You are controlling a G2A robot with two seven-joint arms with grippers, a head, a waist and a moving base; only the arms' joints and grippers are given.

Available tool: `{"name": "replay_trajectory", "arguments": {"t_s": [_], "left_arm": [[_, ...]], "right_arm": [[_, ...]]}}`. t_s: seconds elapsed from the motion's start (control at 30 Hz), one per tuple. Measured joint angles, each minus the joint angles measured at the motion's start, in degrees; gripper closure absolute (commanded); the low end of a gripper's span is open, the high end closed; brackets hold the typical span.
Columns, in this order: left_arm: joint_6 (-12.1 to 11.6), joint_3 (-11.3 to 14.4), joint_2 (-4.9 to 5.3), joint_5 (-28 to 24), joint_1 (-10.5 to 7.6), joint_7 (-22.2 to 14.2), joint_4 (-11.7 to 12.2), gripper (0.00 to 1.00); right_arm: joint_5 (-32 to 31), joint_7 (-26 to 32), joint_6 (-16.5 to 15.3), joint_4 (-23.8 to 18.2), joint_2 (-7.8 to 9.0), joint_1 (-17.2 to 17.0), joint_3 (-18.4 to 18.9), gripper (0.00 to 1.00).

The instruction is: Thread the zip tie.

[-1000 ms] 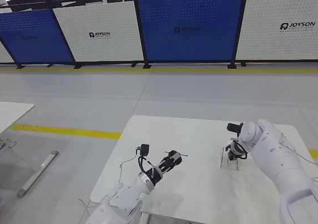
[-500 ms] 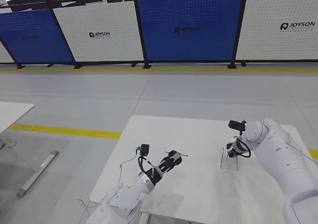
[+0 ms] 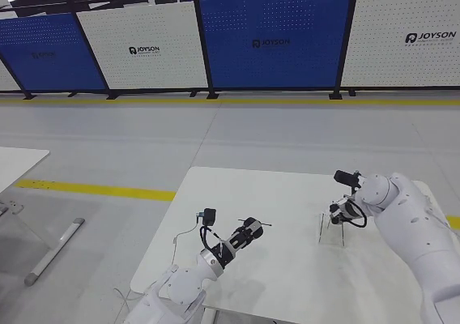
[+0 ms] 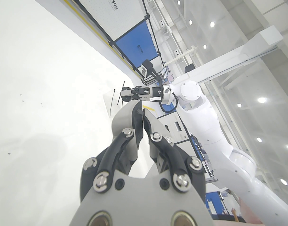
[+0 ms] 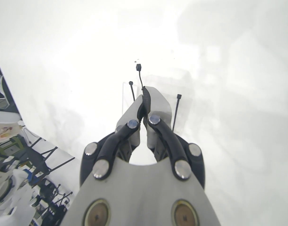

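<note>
Zip tie (image 5: 138,67) pokes beyond the clenched right gripper (image 5: 144,92), over spare ties (image 5: 176,109) in a stand (image 5: 123,95), head free for threading; left gripper (image 4: 142,110), well apart, pinches a second tie (image 3: 266,223) crosswise.

The left arm (image 3: 191,279) stretches forward and to the right, wrist about level. The left end effector (image 3: 254,224) is closed, its fingers (image 4: 126,118) pressed together on a thin black strip (image 4: 140,111). The right arm (image 3: 412,231) bends at the elbow and swings inward across its side, wrist turned toward the left arm. The right end effector (image 3: 333,214) points down at the tabletop (image 3: 287,275), its fingers (image 5: 158,99) clamped on a zip tie (image 5: 138,67). The two end effectors are well apart.
</note>
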Motion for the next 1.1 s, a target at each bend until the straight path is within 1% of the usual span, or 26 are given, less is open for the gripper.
{"name": "replay_trajectory", "arguments": {"t_s": [0.13, 0.23, 0.37, 0.4, 0.47, 0.53, 0.9, 1.03, 1.1], "left_arm": [[0.0, 0.0, 0.0, 0.0, 0.0, 0.0, 0.0, 1.0], [0.0, 0.0, 0.0, 0.0, 0.0, 0.0, 0.0, 1.0], [0.0, 0.0, 0.0, 0.0, 0.0, 0.0, 0.0, 1.0], [0.0, 0.0, 0.0, 0.0, 0.0, 0.0, 0.0, 1.0], [0.0, 0.0, 0.0, 0.0, 0.0, 0.0, 0.0, 1.0], [0.0, 0.0, 0.0, 0.0, 0.0, 0.0, 0.0, 1.0], [0.0, 0.0, 0.0, 0.0, 0.0, 0.0, 0.0, 1.0], [0.0, 0.0, 0.0, 0.0, 0.0, 0.0, 0.0, 1.0], [0.0, 0.0, 0.0, 0.0, 0.0, 0.0, 0.0, 1.0]], "right_arm": [[1.29, 0.56, -1.87, -2.47, 1.91, -1.6, 2.49, 1.0], [0.7, 1.3, -1.27, -5.73, 3.18, -3.25, 3.64, 1.0], [-0.42, 1.95, 0.54, -11.44, 4.82, -6.19, 5.21, 1.0], [-0.61, 1.92, 0.86, -13.43, 5.43, -7.25, 6.0, 1.0], [-0.39, 1.4, 0.76, -17.29, 6.66, -9.47, 8.02, 1.0], [-0.01, 1.15, 0.31, -19.87, 7.37, -10.92, 9.45, 1.0], [0.01, 1.16, 0.27, -19.58, 7.37, -10.82, 9.43, 1.0], [0.45, -0.13, -0.52, -20.73, 7.46, -12.24, 9.58, 1.0], [1.19, -1.14, -1.44, -21.42, 7.76, -13.09, 10.42, 1.0]]}}
